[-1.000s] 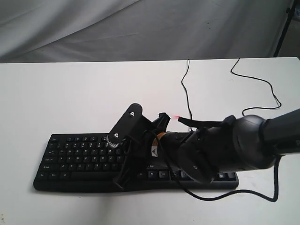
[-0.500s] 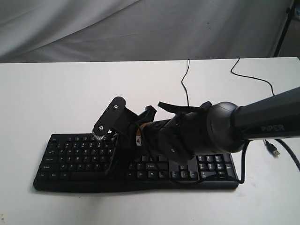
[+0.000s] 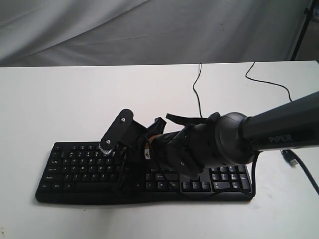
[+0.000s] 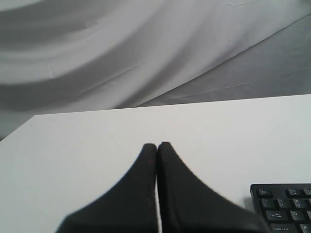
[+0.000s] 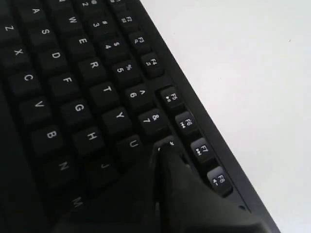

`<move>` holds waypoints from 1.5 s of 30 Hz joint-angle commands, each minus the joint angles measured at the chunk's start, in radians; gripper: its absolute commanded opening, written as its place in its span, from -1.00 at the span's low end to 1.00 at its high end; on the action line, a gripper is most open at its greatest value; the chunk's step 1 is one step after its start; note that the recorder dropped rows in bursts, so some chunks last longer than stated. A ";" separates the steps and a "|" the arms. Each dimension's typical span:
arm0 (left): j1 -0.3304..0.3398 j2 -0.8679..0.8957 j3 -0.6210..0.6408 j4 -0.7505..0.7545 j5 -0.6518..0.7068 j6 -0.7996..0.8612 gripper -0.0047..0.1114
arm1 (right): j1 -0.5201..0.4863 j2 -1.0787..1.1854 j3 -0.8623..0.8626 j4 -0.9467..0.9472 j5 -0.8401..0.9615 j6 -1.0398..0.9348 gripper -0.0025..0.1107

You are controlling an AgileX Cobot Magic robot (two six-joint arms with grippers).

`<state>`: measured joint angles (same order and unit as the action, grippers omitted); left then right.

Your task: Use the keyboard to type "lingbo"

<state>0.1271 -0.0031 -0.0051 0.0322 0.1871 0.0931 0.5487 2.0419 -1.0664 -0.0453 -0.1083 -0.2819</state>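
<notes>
The black keyboard lies across the near part of the white table. My right arm reaches over its middle from the right. There my right gripper points down at the letter keys. In the right wrist view this gripper is shut with nothing in it. Its tips are just past the U key, at the near edge of the 8 key on the keyboard. My left gripper is shut and empty over bare table, well clear of the keyboard's corner. It is out of the exterior view.
The keyboard's thin black cable runs to the table's far edge. A second cable loops at the right and ends in a USB plug. Grey cloth hangs behind the table.
My right arm has shifted slightly left over the middle letter keys and has dropped a little. The number pad now shows.
</notes>
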 commanded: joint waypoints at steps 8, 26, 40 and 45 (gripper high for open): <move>-0.004 0.003 0.005 -0.001 -0.004 -0.003 -0.91 | 0.000 0.023 -0.007 -0.009 -0.005 0.006 -0.96; -0.004 0.003 0.005 -0.001 -0.004 -0.003 -0.91 | 0.091 -0.068 -0.005 -0.009 0.074 0.003 -0.96; -0.004 0.003 0.005 -0.001 -0.004 -0.003 -0.91 | 0.101 -0.011 -0.005 0.003 0.014 0.001 -0.96; -0.004 0.003 0.005 -0.001 -0.004 -0.003 -0.91 | 0.101 -0.011 -0.005 0.003 0.014 0.001 -0.96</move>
<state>0.1271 -0.0031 -0.0051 0.0322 0.1871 0.0931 0.6473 2.0328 -1.0669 -0.0473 -0.0806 -0.2819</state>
